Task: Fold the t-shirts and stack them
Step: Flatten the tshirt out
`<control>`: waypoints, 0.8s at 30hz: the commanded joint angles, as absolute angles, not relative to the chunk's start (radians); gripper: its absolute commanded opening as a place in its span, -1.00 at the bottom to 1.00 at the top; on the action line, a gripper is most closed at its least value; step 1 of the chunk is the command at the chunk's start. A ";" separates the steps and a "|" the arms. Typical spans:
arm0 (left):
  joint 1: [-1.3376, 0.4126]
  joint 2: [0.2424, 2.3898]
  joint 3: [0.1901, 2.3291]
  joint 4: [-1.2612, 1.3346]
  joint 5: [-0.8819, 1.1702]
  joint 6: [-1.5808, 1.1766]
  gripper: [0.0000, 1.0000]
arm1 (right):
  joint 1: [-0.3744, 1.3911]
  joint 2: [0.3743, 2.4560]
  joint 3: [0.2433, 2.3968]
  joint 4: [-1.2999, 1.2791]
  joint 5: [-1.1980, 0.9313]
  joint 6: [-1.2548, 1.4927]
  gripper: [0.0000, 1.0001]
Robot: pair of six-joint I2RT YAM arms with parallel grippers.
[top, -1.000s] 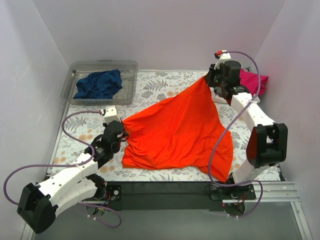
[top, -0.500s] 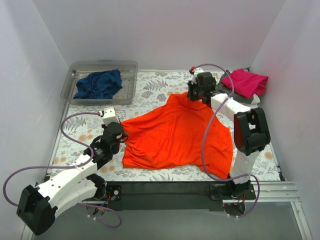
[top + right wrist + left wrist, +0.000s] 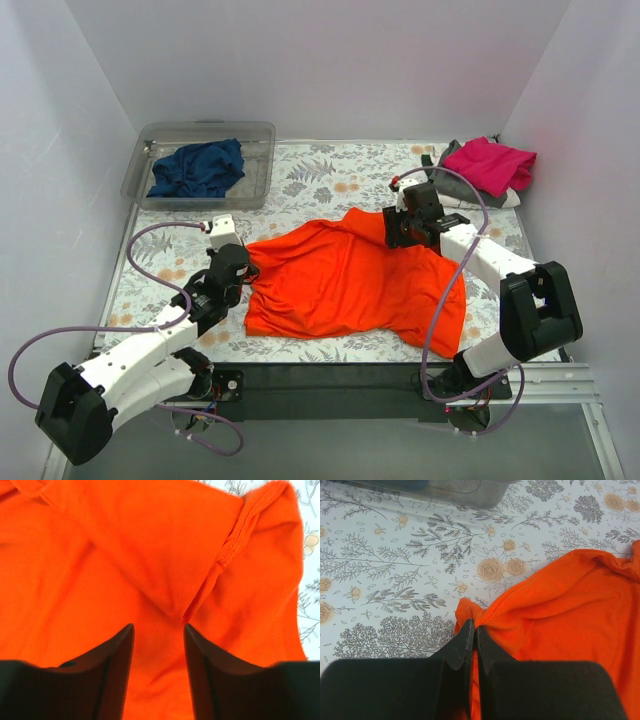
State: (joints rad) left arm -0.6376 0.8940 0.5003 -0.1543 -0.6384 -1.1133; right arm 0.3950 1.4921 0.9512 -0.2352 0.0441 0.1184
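Lying rumpled across the middle of the table (image 3: 320, 170), the orange shirt (image 3: 350, 285) spreads between both arms in the top view. Its far edge is heaped into a fold by the right gripper (image 3: 395, 232). Only that view shows the rest: the navy shirt (image 3: 197, 168) bunched in the tub (image 3: 135, 175) at the far left, and the pink shirt (image 3: 492, 163) lying on the grey shirt (image 3: 447, 180) in the far right corner.

The left wrist view gives what the top one hides. The left gripper (image 3: 472, 630) is clenched on a small pinched tuck at the orange shirt's left edge, its jaws pressed together and the cloth around it held up off the table.

The right wrist view shows the right gripper released, its fingers (image 3: 116, 652) spread apart over creased orange cloth that fills the gap between them. I cannot tell whether they touch it. A stitched hem (image 3: 232, 542) runs along a folded flap beyond, with a sliver of table at the right edge.
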 commanded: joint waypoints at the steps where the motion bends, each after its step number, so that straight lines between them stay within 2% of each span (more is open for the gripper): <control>1: -0.634 0.890 0.508 -0.140 -0.641 -1.117 -1.00 | 0.394 1.438 0.966 -0.285 0.023 0.106 0.01; 4: -0.634 0.897 0.508 -0.140 -0.643 -1.115 -1.00 | 0.394 1.433 1.026 -0.284 0.061 0.106 0.30; 6: -0.634 0.899 0.508 -0.140 -0.644 -1.117 -1.00 | 0.390 1.451 1.075 -0.273 0.072 0.104 0.30; 10: -0.634 0.903 0.506 -0.135 -0.643 -1.117 -1.00 | 0.373 1.554 1.134 -0.226 0.068 0.113 0.10; 13: -0.634 0.908 0.506 -0.135 -0.641 -1.115 -1.00 | 0.364 1.623 1.167 -0.207 0.084 0.120 0.02; 24: -0.634 0.910 0.503 -0.130 -0.634 -1.115 -1.00 | 0.308 1.775 1.209 -0.175 0.014 0.120 -0.04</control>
